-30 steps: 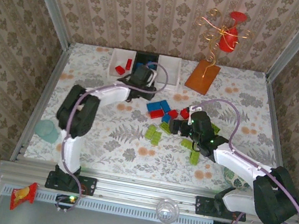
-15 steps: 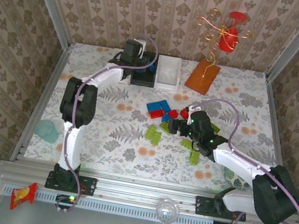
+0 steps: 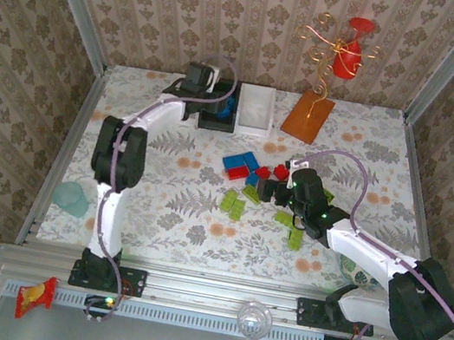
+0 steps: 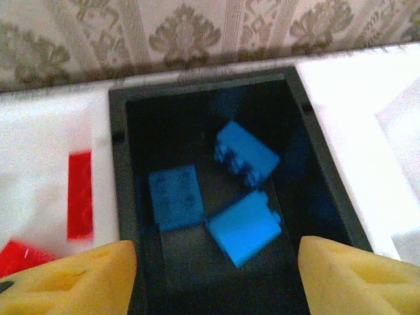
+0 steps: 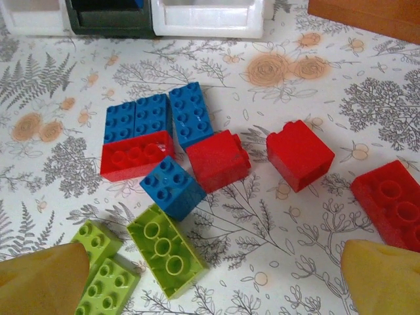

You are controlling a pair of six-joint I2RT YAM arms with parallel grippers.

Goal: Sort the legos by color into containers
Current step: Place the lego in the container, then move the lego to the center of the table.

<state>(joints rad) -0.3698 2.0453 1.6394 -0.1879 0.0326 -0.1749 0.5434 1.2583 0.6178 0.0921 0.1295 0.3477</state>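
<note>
My left gripper [image 4: 216, 279] hangs open over the black container [image 4: 197, 82]; its yellow fingertips [image 4: 72, 279] hold nothing. Three blue legos lie inside, and the nearest [image 4: 246, 226] is blurred. Red legos [image 4: 80, 193] lie in the white container [image 4: 39, 164] to its left, and another white container [image 4: 367, 131] stands to its right. From above, the left gripper [image 3: 217, 105] is over that black container [image 3: 218, 121]. My right gripper [image 5: 216, 282] is open above the loose pile: blue [image 5: 172, 186], red [image 5: 218, 159] and lime green [image 5: 165, 249] legos. It [image 3: 271, 188] hovers beside them.
An orange board [image 3: 308, 116] lies at the back right, under a red ornament on gold wire [image 3: 352, 47]. A teal cup [image 3: 72, 197] sits at the table's left edge. More green legos [image 3: 295, 239] lie under the right arm. Wallpapered walls close three sides.
The left arm reached farther back over the bins and its gripper went from shut to open; a blue lego now lies loose in the black container. The right gripper barely shifted.
</note>
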